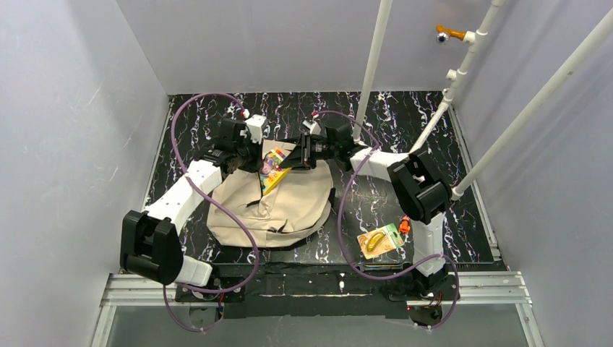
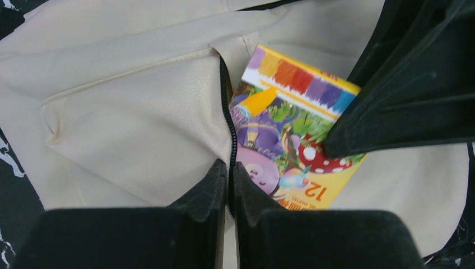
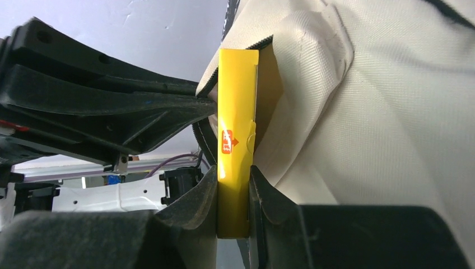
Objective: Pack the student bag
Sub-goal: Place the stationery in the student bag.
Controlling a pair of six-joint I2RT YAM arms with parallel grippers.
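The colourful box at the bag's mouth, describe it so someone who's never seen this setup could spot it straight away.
On the black marbled table lies a big beige student bag; at its unzipped far edge the right hand pinches a flat yellow box. It bears a band of colour swatches and a cartoon mushroom, unlike the banana-picture pack lying near the right arm's base.

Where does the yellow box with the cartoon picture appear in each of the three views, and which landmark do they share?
Top external: yellow box at the far opening of the student bag.
Left wrist: right of centre, picture side showing, beside the zip.
Right wrist: centre, seen edge-on, clamped by the right gripper.
Shared landmark: the beige student bag around the box.
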